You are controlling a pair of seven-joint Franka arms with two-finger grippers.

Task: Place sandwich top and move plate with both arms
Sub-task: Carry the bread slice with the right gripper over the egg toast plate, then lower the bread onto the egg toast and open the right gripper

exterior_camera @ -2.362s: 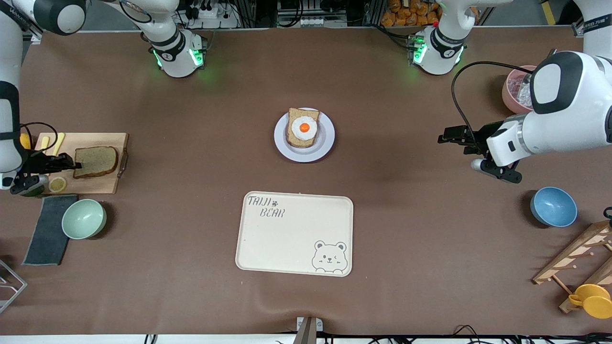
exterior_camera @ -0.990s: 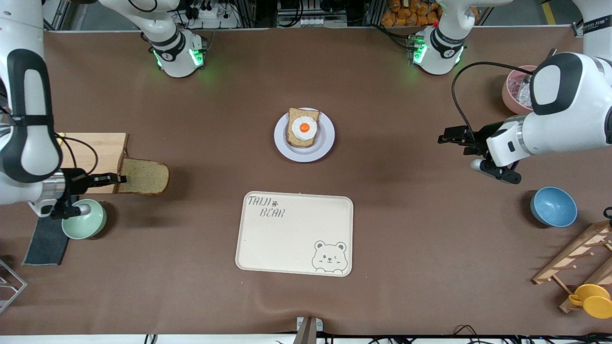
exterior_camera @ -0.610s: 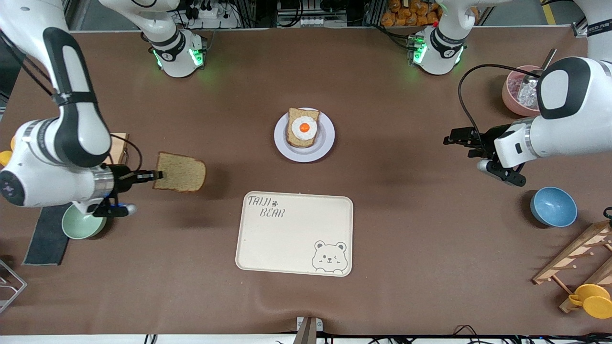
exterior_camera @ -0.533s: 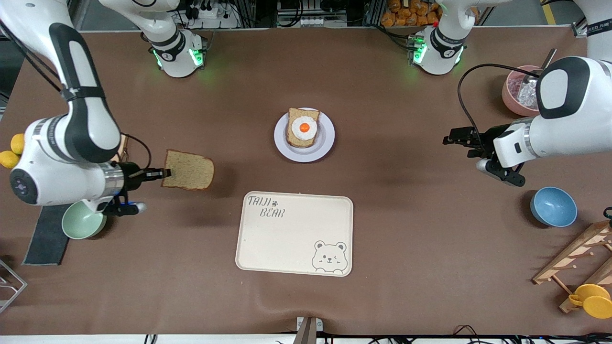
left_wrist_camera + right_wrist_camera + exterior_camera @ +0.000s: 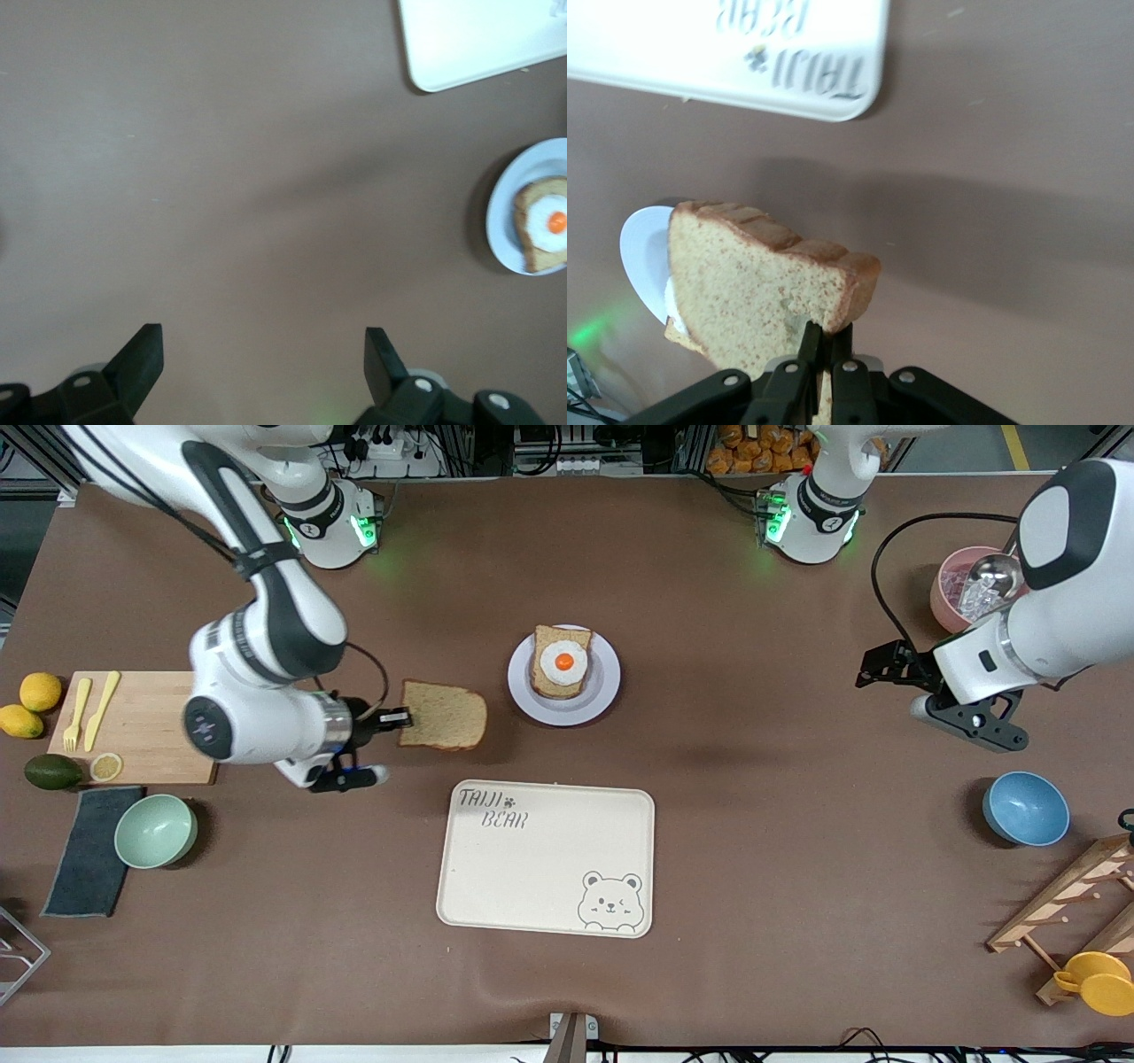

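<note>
Front view: the right hand point(image 5: 397, 716) grips the bread point(image 5: 443, 716) by one edge over the bench, just beside the plate point(image 5: 605, 688), which lies toward the left arm's end. Left wrist view: the left hand point(image 5: 263, 365) waits, spread wide (nothing in it). Right wrist view: pinched fingers point(image 5: 839, 341) clamp the slice, the plate past it.

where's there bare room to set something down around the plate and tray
Bare table lies between the plate and the blue bowl, under the open left hand, and nearer the camera than the tray. Crowded: the cutting board corner, and beside the plate where the right hand holds the bread.
</note>
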